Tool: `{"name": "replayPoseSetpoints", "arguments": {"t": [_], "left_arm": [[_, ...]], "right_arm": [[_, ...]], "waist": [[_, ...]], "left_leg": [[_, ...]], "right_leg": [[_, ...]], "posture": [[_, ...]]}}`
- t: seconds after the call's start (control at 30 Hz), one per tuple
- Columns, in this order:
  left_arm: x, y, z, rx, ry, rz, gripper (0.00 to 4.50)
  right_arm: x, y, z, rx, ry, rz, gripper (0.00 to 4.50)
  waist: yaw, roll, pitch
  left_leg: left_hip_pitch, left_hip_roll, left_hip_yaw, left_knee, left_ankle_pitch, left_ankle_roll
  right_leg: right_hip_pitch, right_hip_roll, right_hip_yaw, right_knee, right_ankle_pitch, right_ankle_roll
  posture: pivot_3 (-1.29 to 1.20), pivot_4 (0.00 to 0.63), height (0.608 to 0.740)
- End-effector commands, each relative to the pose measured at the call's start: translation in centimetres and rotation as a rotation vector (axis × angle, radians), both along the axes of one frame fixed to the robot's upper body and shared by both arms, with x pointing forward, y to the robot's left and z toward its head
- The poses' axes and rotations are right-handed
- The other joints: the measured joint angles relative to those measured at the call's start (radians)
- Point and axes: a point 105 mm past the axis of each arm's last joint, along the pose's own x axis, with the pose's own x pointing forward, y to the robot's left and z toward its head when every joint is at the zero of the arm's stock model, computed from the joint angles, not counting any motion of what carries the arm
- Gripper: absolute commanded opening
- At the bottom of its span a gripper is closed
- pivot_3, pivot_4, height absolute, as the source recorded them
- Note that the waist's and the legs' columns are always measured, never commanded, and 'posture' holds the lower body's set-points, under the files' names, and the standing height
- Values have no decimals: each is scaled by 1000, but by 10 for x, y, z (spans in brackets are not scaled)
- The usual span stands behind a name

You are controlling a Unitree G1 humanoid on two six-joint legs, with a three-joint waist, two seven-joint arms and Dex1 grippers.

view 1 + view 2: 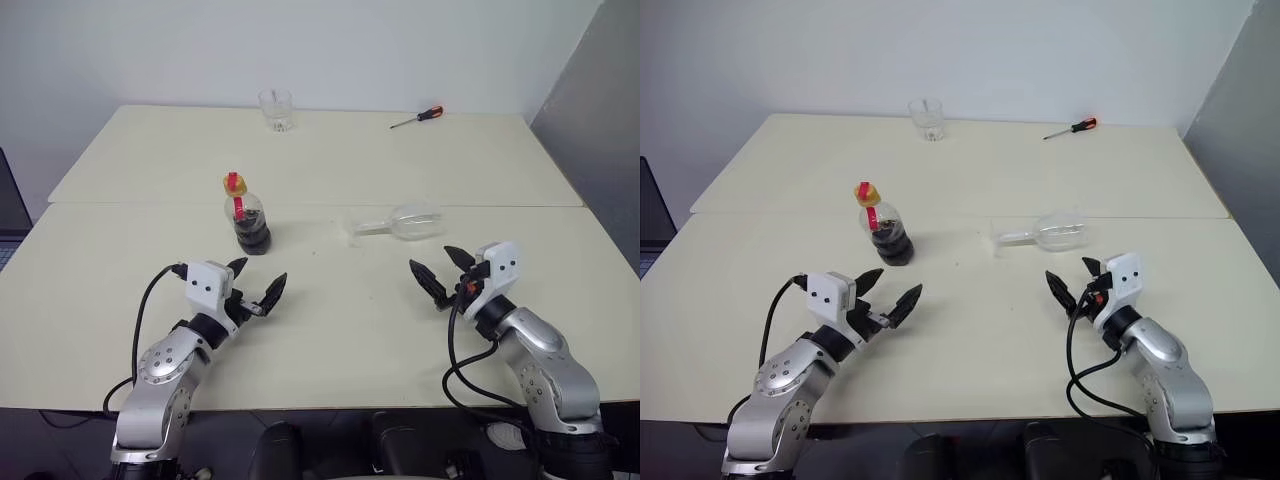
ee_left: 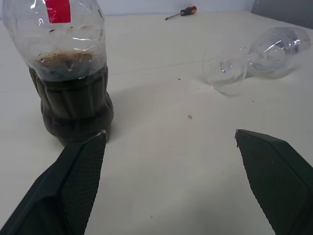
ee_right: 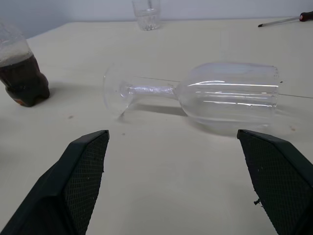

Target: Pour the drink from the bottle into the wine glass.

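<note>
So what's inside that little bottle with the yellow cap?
The bottle holds a dark brown drink filling roughly its lower half, with clear plastic above. The yellow cap is on. The red label strip hides a small patch.

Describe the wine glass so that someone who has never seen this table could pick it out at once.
On the cream table, look to the right of the upright bottle of dark drink. There the wine glass lies on its side, round foot toward the bottle. Its thin stem and lying pose set it apart from the short tumbler standing at the far edge.
</note>
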Motion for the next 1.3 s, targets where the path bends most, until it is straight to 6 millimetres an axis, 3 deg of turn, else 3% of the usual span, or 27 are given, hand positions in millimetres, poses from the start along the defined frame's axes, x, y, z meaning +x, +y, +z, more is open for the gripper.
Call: {"name": "replayPoseSetpoints", "arguments": {"t": [0.03,0.3,0.5,0.77,1.3], "left_arm": [[0,0,18,-6,-66,8,4469],[-1,13,14,-7,-75,96,4469],[24,38,14,59,-113,307,4469],[51,13,27,21,-157,252,4469],[82,20,37,24,-194,294,4469]], "right_arm": [[-1,5,12,14,-43,46,4500],[-15,27,15,6,-9,213,4500],[-20,43,24,-20,-32,307,4500],[-18,61,32,-31,-51,385,4500],[-15,65,32,-43,-63,381,4500]], "waist": [[0,0,0],[0,0,0],[3,0,0],[9,-1,0],[14,-1,0]], "left_leg": [[0,0,0,0,0,0],[0,0,0,0,0,0],[0,0,-1,1,0,0],[-1,0,0,1,0,0],[-1,0,0,2,0,0]], "right_leg": [[0,0,0,0,0,0],[0,0,0,0,0,0],[1,0,-1,0,0,0],[1,1,-2,0,0,0],[1,1,-4,0,0,0]], "posture": [[0,150,740],[0,150,740],[0,150,740],[0,150,740],[0,150,740]]}}
